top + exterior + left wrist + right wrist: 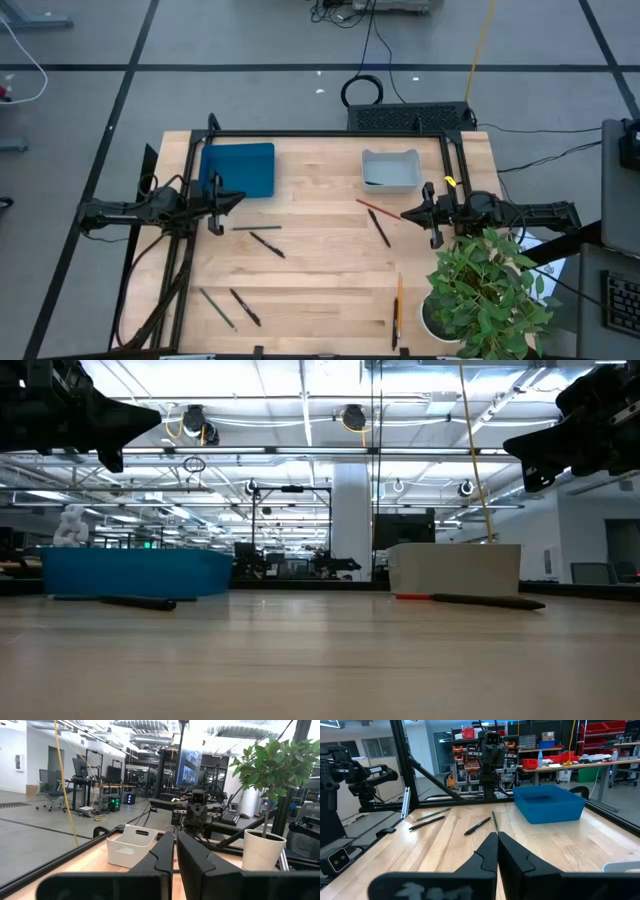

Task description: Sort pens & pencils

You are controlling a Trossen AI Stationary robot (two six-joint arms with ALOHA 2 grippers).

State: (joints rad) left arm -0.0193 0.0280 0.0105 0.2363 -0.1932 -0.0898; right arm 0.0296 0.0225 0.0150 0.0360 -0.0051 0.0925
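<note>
Two bins sit at the far side of the wooden table (320,290): a blue bin (240,168) on the left, a white bin (390,170) on the right. We see a potted plant (485,290) at the near right corner, its leaves spreading below the right gripper (430,216). A black frame runs along the table's far and side edges. Around it lie grey floor w/ dark lines and loose cables; beyond, a bright lab w/ racks, desks and ceiling lights.

We count about eight sticks, all flat on the wood. Pens: one dark pen (268,244) near centre-left, one (245,307) at the near left, one (381,228) by the red pencil. Pencils: a red one (376,209) just in front of the white bin, an orange one (398,303) near the plant pot, a slim dark one (256,228) beside the left gripper (216,205). One more is in the white bin.

Both grippers hang above the table at mid-depth, left & right, fingers pressed together, holding nothing, well apart from each other.
</note>
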